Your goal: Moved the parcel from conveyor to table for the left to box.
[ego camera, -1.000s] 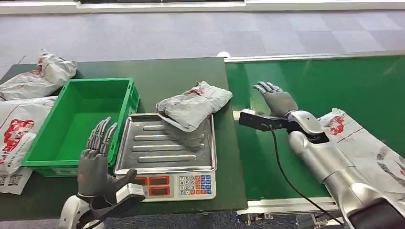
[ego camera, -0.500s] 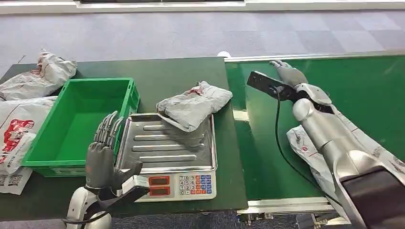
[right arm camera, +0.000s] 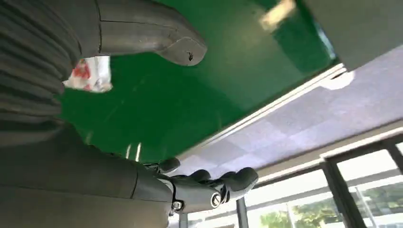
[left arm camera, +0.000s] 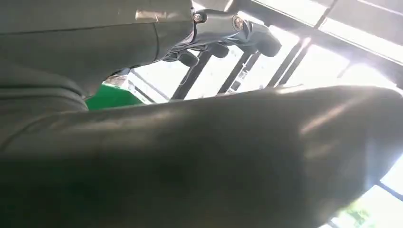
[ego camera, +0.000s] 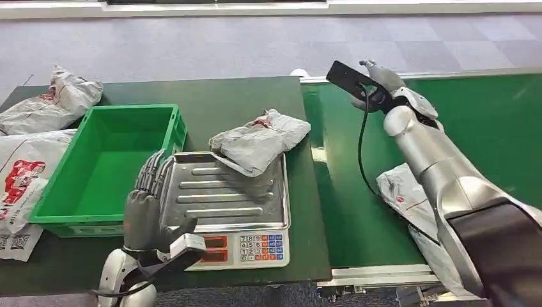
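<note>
The left hand stands upright at the near edge of the table, fingers straight, spread a little and holding nothing, just in front of the near left corner of the scale; the scale's steel tray is bare over most of its ribbed surface, and its keypad faces the robot; to the left of the scale sits the green box, with nothing visible inside it; left of the box, at the table's edge, lie two grey mail bags, one with red print; the parcel, a crumpled grey bag with a red mark, lies on the table with its near end overlapping the far rim of the tray; to the right runs the green conveyor, where another grey bag lies near the robot, partly hidden behind the silver right arm; farthest off, the right hand is raised above the conveyor's far rail, fingers loosely extended and empty, as the right wrist view also shows, where the fingers curl only slightly with nothing in them.
</note>
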You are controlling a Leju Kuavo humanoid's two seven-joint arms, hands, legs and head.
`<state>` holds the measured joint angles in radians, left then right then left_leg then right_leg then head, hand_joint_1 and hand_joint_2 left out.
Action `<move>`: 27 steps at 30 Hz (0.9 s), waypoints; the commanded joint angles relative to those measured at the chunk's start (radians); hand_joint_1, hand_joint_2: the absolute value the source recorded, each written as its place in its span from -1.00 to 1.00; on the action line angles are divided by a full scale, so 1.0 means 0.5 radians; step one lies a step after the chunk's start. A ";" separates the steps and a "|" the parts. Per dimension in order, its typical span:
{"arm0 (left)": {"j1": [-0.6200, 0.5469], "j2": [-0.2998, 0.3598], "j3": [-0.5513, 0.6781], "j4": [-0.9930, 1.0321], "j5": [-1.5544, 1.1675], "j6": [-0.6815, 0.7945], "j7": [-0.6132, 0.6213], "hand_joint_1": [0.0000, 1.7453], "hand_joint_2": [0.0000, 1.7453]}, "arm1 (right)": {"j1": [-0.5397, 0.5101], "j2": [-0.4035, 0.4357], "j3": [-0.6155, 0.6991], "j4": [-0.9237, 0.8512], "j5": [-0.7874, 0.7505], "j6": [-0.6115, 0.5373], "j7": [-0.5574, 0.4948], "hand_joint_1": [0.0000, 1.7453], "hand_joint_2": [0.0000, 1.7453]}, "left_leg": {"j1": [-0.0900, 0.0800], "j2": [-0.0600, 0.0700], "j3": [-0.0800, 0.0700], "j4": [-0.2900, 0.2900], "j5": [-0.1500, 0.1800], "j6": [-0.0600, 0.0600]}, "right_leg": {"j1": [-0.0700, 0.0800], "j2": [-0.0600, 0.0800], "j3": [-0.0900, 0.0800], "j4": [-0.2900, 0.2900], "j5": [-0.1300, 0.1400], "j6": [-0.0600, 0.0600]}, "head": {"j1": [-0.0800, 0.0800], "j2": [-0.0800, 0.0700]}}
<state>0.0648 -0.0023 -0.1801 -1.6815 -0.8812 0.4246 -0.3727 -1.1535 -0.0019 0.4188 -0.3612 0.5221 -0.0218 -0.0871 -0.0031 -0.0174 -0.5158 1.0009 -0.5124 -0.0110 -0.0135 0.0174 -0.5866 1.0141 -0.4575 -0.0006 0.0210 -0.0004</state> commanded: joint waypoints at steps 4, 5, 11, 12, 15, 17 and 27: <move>-0.172 -0.020 -0.112 0.289 0.076 -0.009 -0.062 -1.00 -1.00 | 0.355 0.282 -0.510 0.196 -0.264 0.217 -0.548 -1.00 1.00 | 0.001 0.003 0.005 -0.004 0.000 -0.001 | 0.001 0.000 0.005 -0.004 0.001 -0.001 | 0.001 0.000; -0.177 -0.021 -0.115 0.294 0.076 -0.008 -0.062 -1.00 -1.00 | 0.358 0.288 -0.511 0.196 -0.263 0.212 -0.548 -1.00 1.00 | 0.002 0.004 0.006 -0.007 0.002 -0.002 | 0.002 -0.001 0.006 -0.007 0.002 -0.002 | 0.000 0.000; -0.250 -0.048 -0.138 0.350 0.086 -0.032 -0.062 -1.00 -1.00 | 0.370 0.395 -0.456 0.163 -0.234 0.345 -0.675 -1.00 1.00 | 0.002 0.002 -0.001 -0.003 0.002 -0.002 | 0.002 -0.002 -0.002 -0.002 0.002 -0.001 | 0.000 0.000; -0.263 -0.053 -0.139 0.358 0.085 -0.037 -0.062 -1.00 -1.00 | 0.368 0.411 -0.427 0.153 -0.213 0.386 -0.709 -1.00 1.00 | 0.002 0.003 -0.001 -0.002 0.002 -0.002 | 0.003 0.000 -0.002 -0.002 0.001 -0.001 | 0.000 0.000; -0.286 -0.062 -0.130 0.378 0.085 -0.044 -0.058 -1.00 -1.00 | 0.360 0.452 -0.363 0.144 -0.148 0.389 -0.712 -1.00 1.00 | 0.002 0.005 -0.002 -0.002 0.002 -0.002 | 0.002 0.002 -0.003 0.000 0.001 0.000 | 0.000 0.000; -0.289 -0.064 -0.126 0.391 0.086 -0.046 -0.060 -1.00 -1.00 | 0.357 0.457 -0.337 0.145 -0.118 0.389 -0.704 -1.00 1.00 | 0.002 0.004 -0.002 -0.002 0.002 -0.002 | 0.003 0.000 -0.002 -0.001 0.001 0.000 | 0.000 0.000; -0.194 -0.076 -0.103 0.366 0.098 -0.024 -0.077 -1.00 -1.00 | 0.292 0.420 -0.175 0.217 0.114 0.309 -0.486 -1.00 1.00 | 0.002 0.004 -0.002 -0.003 0.002 -0.002 | 0.003 -0.001 -0.001 -0.003 0.002 -0.001 | 0.000 0.000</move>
<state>-0.0343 -0.0328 -0.2213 -1.5484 -0.8343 0.4101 -0.4093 -0.9416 0.2174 0.2605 -0.3407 0.5427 0.1557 -0.3916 -0.0024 -0.0167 -0.5166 1.0007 -0.5121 -0.0116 -0.0127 0.0185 -0.5873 1.0144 -0.4575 -0.0007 0.0210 -0.0004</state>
